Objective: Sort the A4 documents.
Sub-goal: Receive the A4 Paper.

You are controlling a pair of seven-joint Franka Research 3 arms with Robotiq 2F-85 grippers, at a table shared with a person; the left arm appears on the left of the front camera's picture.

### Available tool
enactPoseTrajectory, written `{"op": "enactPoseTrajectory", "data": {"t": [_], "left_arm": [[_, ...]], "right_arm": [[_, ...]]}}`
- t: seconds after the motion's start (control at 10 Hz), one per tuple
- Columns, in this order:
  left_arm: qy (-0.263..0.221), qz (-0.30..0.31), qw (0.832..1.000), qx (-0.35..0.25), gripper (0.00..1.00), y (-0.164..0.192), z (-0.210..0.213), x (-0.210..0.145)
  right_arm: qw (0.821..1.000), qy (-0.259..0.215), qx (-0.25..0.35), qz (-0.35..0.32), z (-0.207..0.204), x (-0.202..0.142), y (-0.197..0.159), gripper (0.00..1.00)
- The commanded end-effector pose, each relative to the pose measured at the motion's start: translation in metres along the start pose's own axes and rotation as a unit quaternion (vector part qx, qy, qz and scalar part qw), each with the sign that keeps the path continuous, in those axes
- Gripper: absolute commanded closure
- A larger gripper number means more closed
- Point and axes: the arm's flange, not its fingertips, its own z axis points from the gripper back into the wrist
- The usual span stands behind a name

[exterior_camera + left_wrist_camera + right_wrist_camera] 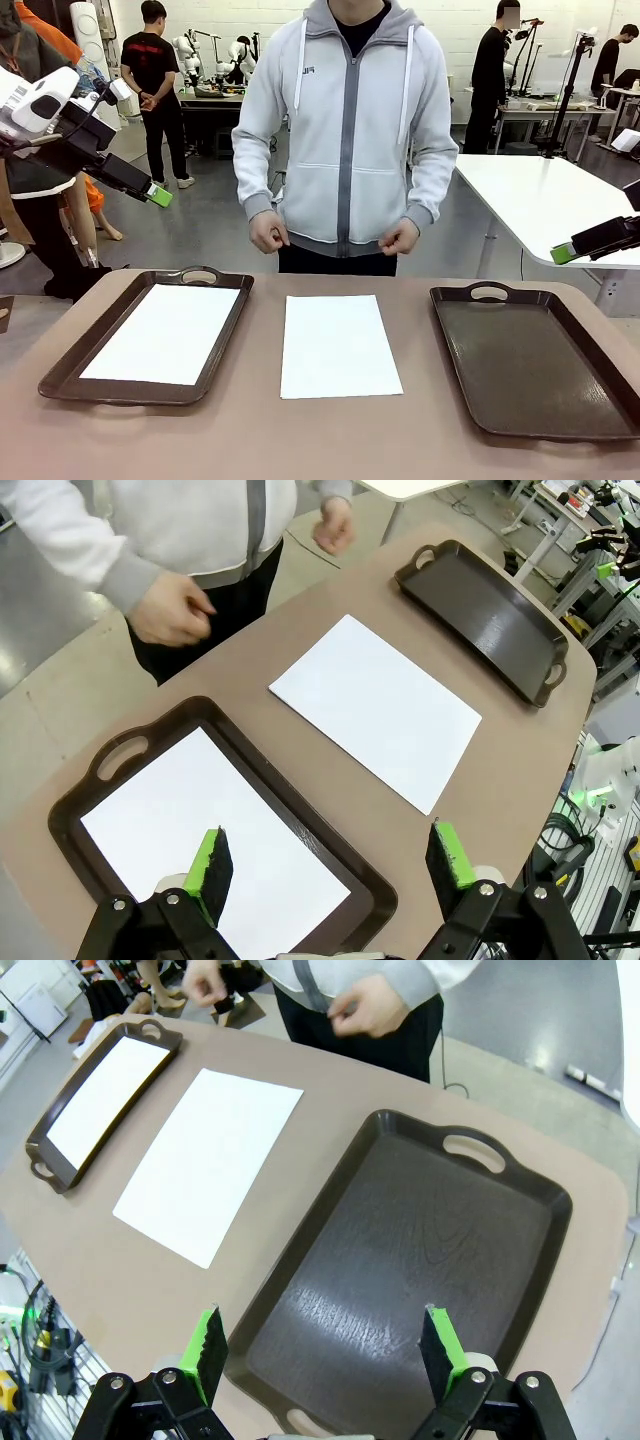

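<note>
**A4 documents on the shared table.** Two white sheets are shown. The centre sheet (340,345) is laid flat on the bare brown table (250,440), its long sides running away from the robot. It is set between the two trays and is touching neither. The second sheet (165,332) is laid flat inside the left tray (60,378), and a margin of dark floor is left around it within the rim. The right tray (530,365) is seen with its dark, glossy, grained floor exposed from rim to rim. Both trays are dark brown, and a cut-out handle is formed at each short end.

At the far edge a person in a light grey zipped hoodie is seen standing. One hand (268,232) and the other hand (400,238) are held loosely curled at waist height, apart from paper and trays.

The left gripper (160,195) is held high over the table's left side. In its wrist view the left tray's near corner is seen below the green pads. Its jaws are spread wide and are closed on nothing.

The right gripper (563,253) is held raised at the right margin. In its wrist view it is seen poised above the right tray. Its jaws are likewise spread wide and are clear of every object.
</note>
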Motion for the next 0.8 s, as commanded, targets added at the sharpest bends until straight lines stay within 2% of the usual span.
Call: {"op": "enactPoseTrajectory", "data": {"t": [0.0,0.7], "left_arm": [[0.0,0.0,1.0,0.0,0.0,-0.0001,0.0,0.0001],[0.0,0.0,1.0,0.0,0.0,-0.0001,0.0,0.0001]], "right_arm": [[1.0,-0.004,0.012,-0.002,-0.0015,-0.0006,-0.0015,0.0],[1.0,-0.004,0.012,-0.002,-0.0015,-0.0006,-0.0015,0.0]]}}
